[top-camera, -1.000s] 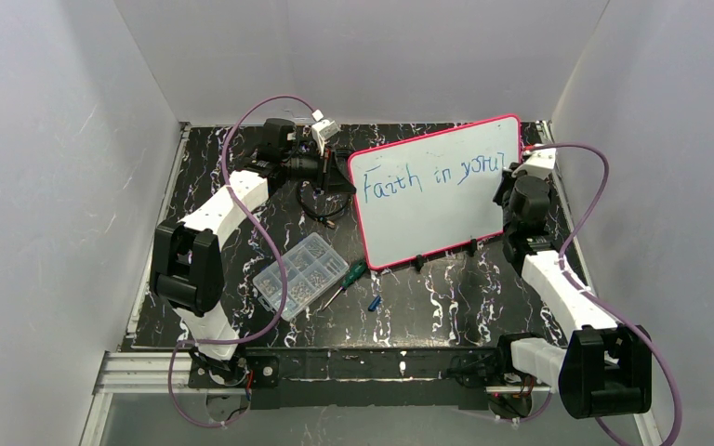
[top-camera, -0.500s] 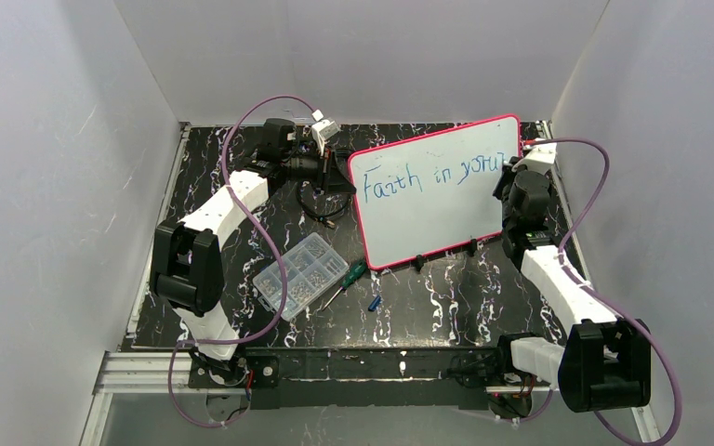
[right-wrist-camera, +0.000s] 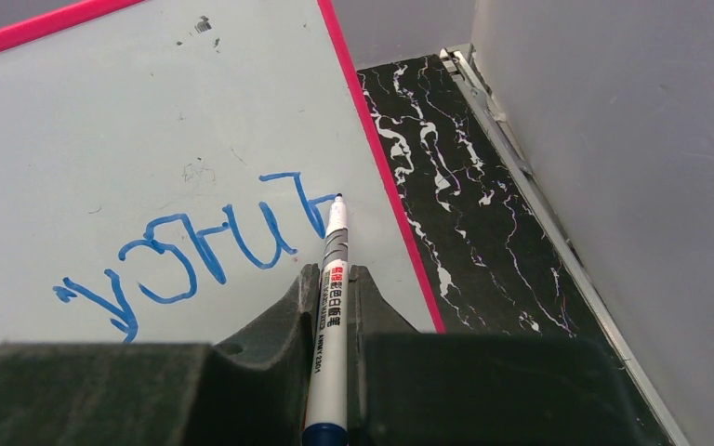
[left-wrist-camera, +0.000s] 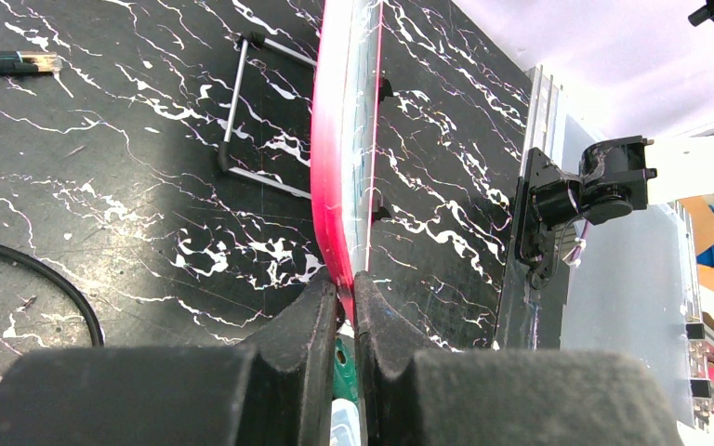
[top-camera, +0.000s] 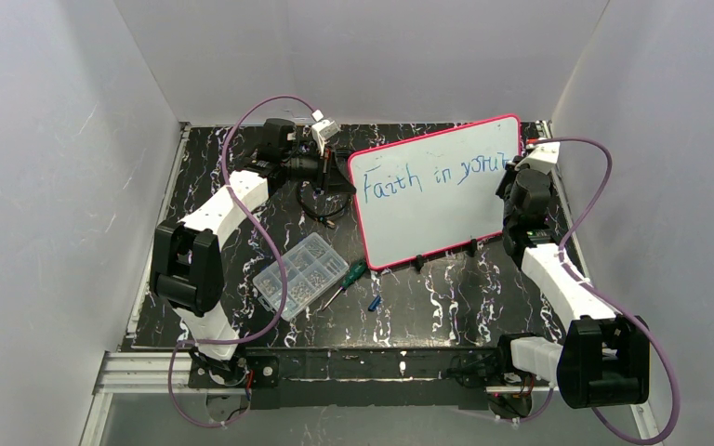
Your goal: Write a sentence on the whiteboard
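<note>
the whiteboard [top-camera: 432, 200] is stood up on its lower edge at the far right of the table [top-camera: 428, 297], tilted back, with a wire stand [left-wrist-camera: 242, 111] seen behind it in the left wrist view. one line of the sentence [top-camera: 428, 175] has been written in blue across the top of the board; it reads "faith in your". the lower part of the board is left bare. the phrase is judged unfinished (three words that call for a noun), so more writing is probably left, most likely on a second line.

the left gripper [left-wrist-camera: 346, 307] is closed on the pink frame at the board's left edge, so the board is steadied. the right gripper [right-wrist-camera: 333, 288] is closed on the marker [right-wrist-camera: 332, 269], whose tip is held at the last stroke of "your", just beside the right frame. whether the tip is touching the surface cannot be told.

one container is seen: a clear compartment box [top-camera: 300, 276], laid on the table near the board's lower left corner. small pale parts are held in its cells, too small to be named, and it cannot be told whether the lid is shut. a green screwdriver [top-camera: 346, 279] is laid just beside it, and a small blue piece [top-camera: 374, 303], perhaps the marker's cap, is left on the table nearby.
</note>
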`<state>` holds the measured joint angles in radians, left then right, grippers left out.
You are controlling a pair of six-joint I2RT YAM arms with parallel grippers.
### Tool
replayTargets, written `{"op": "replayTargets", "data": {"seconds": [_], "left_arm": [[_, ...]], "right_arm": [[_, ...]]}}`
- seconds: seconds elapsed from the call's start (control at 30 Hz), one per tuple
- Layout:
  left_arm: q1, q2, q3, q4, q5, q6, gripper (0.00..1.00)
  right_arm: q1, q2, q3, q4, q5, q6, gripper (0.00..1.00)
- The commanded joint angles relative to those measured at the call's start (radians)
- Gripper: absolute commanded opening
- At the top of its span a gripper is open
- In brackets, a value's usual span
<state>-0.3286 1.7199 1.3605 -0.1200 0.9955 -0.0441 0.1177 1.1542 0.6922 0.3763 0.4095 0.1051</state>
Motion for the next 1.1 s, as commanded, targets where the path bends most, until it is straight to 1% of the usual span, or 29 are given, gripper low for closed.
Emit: {"op": "replayTargets", "data": {"seconds": [0.0, 0.33, 0.57, 0.73, 0.83, 0.97, 1.07], "left_arm": [[-0.007, -0.064, 0.018, -0.022, 0.025, 0.026, 0.00], [-0.007, -0.062, 0.019, -0.024, 0.023, 0.021, 0.00], [-0.008, -0.067, 0.019, -0.032, 0.024, 0.024, 0.00], [-0.008, -0.069, 0.025, -0.052, 0.010, 0.035, 0.00], [-0.007, -0.073, 0.024, -0.058, -0.001, 0.036, 0.00], [-0.009, -0.066, 0.026, -0.062, -0.001, 0.037, 0.00], [-0.008, -0.068, 0.026, -0.063, -0.001, 0.036, 0.00]], "right_arm": [[-0.004, 0.000, 0.047, 0.039, -0.004, 0.002, 0.01], [-0.004, -0.060, 0.070, -0.032, 0.002, 0.003, 0.01], [-0.004, -0.141, 0.107, -0.166, -0.039, 0.022, 0.01], [-0.004, -0.188, 0.149, -0.298, -0.167, 0.046, 0.01], [-0.004, -0.216, 0.147, -0.337, -0.259, 0.074, 0.01], [-0.003, -0.247, 0.110, -0.325, -0.458, 0.156, 0.01], [0.005, -0.268, 0.050, -0.253, -0.620, 0.225, 0.01]]}}
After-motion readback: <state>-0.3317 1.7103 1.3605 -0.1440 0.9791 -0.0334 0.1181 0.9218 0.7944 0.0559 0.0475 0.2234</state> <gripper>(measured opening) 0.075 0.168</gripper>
